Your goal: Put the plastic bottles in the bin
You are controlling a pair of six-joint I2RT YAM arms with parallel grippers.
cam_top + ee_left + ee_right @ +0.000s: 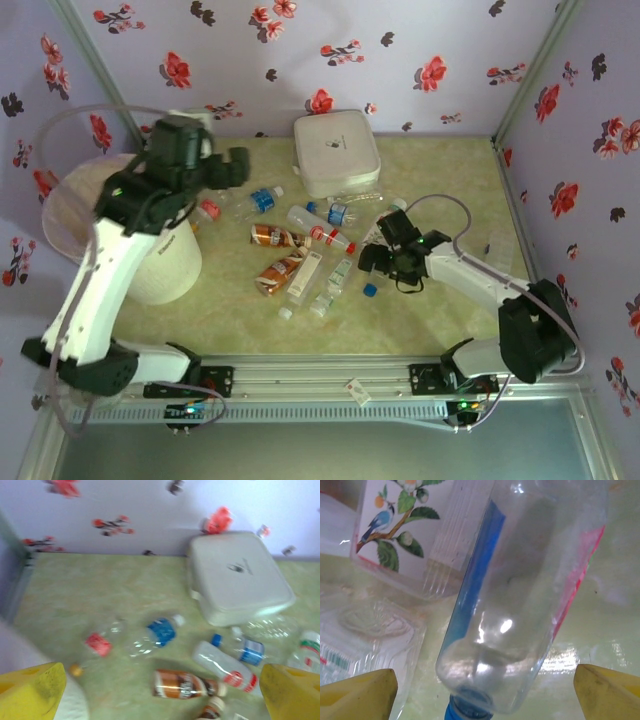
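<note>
Right end effector [485, 680], released, straddles a clear bottle [520, 580]; closing on its slick curve could squirt it sideways.

Left tool [232, 165]: fingers spread, nothing between. Bare bench [75, 590] ahead-left, free up to wall [125, 510]. White box [240, 575] blocks ahead-right; bottle scatter [220, 662] straight ahead. Bin [150, 260] close on left.
Right tool [385, 258]: clear bottle [510, 595] between spread fingers, gaps either side. Crushed bottle [370, 625] and labelled bottle [405, 530] crowd left; bare bench right.
</note>
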